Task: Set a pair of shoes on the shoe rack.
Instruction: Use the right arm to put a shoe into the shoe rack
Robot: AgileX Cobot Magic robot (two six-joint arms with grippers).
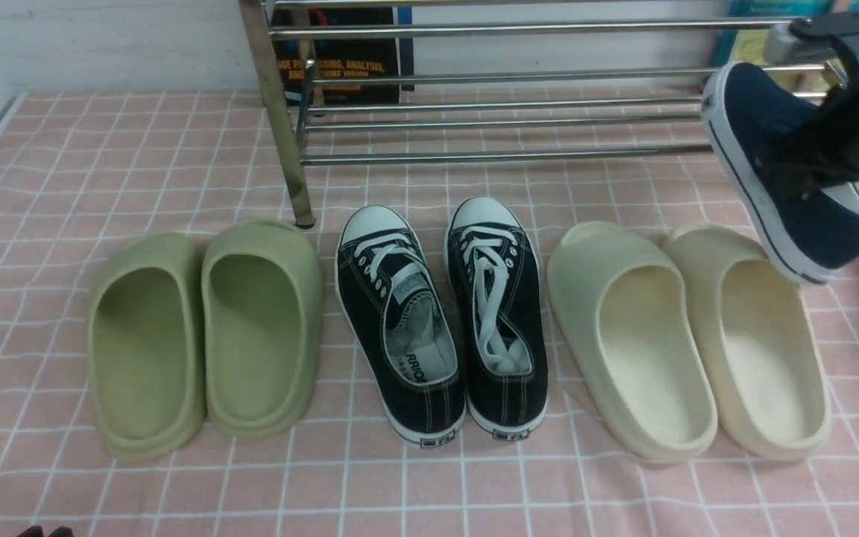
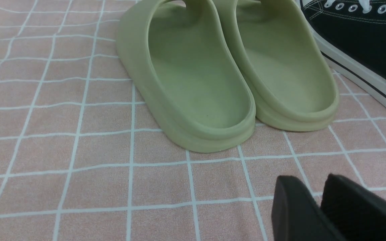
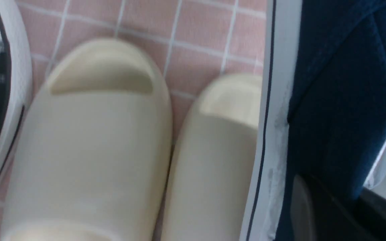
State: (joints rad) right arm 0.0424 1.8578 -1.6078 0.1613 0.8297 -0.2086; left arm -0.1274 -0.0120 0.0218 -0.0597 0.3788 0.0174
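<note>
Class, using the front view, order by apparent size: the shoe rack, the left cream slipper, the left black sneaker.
shoe rack
left cream slipper
left black sneaker
The last two are close in length, the slipper wider.

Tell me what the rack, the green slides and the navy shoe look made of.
The rack: metal tubing, probably chromed steel, with mirror-bright bars. The green slides: moulded foam or rubber, it seems, as they are matte, seamless and thick-walled. The navy shoe: dull cloth upper, likely canvas, with a white rubbery-looking sole.
</note>
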